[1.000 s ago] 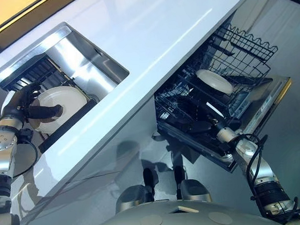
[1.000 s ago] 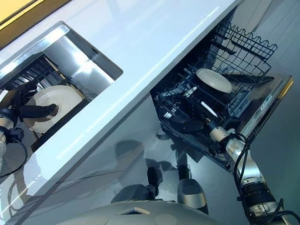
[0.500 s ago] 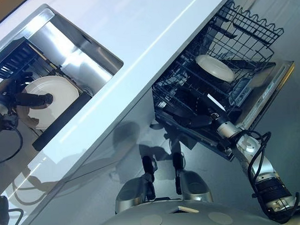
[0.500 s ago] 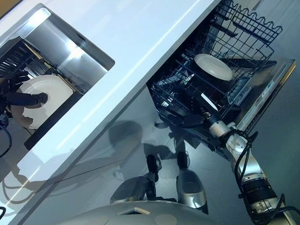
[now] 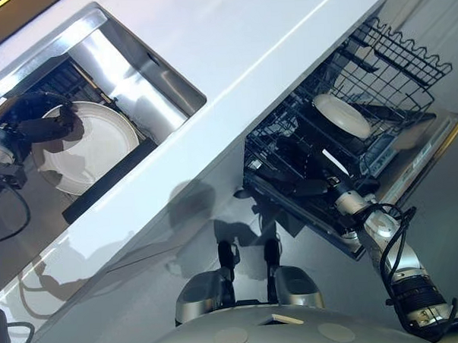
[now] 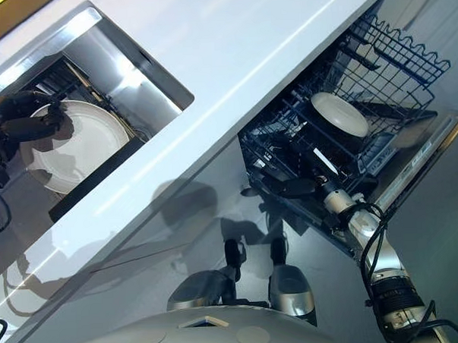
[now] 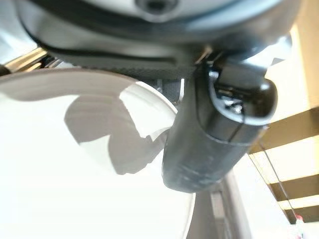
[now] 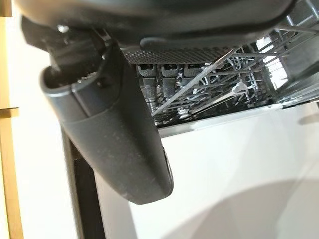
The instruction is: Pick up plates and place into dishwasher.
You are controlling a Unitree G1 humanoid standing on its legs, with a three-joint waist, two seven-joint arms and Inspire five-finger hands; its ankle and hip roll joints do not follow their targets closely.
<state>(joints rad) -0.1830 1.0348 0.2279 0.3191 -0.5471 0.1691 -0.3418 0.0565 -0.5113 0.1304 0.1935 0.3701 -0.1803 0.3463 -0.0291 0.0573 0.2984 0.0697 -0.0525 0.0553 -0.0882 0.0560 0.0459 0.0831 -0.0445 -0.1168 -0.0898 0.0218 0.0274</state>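
White plate [image 5: 91,147] in steel sink [image 5: 145,84], leaning on dark rack [image 5: 108,180] inside it; lower part of rack cut off behind desk [image 5: 231,42] edge. Left hand [image 5: 41,126] at plate's upper-left rim, thumb over the face, fingers going behind the rim and hidden; left wrist view has thumb [image 7: 214,134] lying across the plate edge, so closing on the plate, pinch-style. Fingers behind plate hard to make out.

Second white plate [image 5: 342,115] already in dishwasher's lower basket [image 5: 362,82], tilted among the wire tines near the back. Dishwasher [image 5: 411,152] door open, basket pulled out, front section crowded with dark wire, contents there too dim to tell.

Right hand [image 5: 309,187] at front of basket, close beside the second plate, low over the tines. Right wrist view: thumb [image 8: 114,129] extended, fingers [image 8: 169,74] straight above the wires, nothing held, so relaxed and open. Contact with the wires unclear.
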